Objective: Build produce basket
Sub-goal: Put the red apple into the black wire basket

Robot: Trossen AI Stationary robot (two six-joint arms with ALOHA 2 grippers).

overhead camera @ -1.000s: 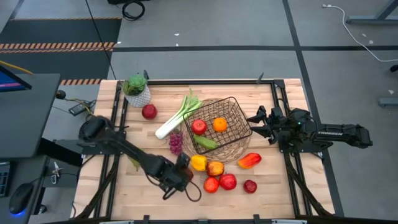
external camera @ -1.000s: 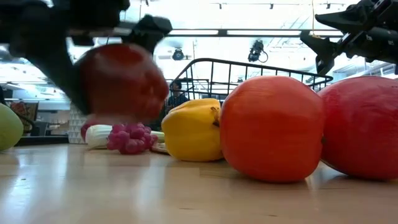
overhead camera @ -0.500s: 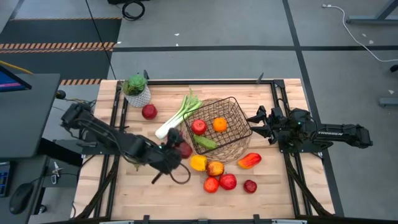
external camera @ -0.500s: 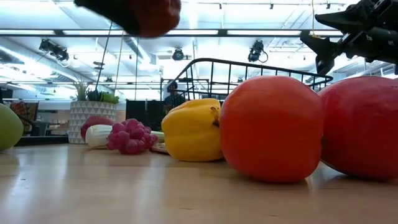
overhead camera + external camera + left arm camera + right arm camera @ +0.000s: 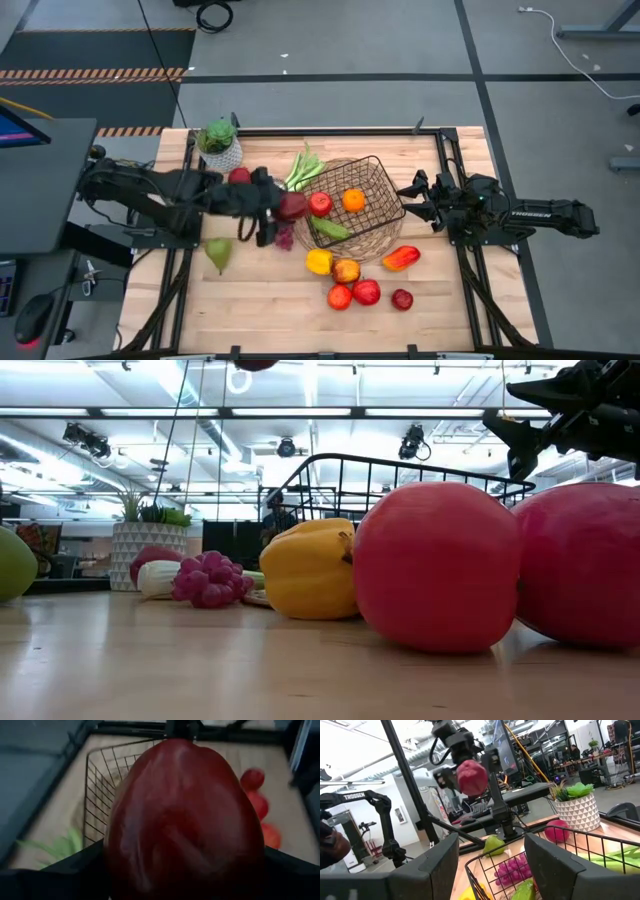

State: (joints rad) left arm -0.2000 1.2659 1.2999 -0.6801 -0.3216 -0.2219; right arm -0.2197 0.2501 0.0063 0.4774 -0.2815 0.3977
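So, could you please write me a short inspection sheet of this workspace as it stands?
Surface: wooden table, dark frame.
Job's things: basket holds apple, orange, green item; more produce and pear on the table.
Clutter: potted plant at far left corner.
Claws: left claw holds a dark red apple beside the basket; right claw at its right rim, empty.
Cables: on floor.
Surroundings: grey floor, hazard tape.

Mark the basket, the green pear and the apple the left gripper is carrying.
basket point(image 5: 383, 196): high view, right wire wall.
green pear point(image 5: 218, 254): high view, middle of its body.
apple point(image 5: 293, 207): high view, its top, in the left gripper point(image 5: 272, 207).
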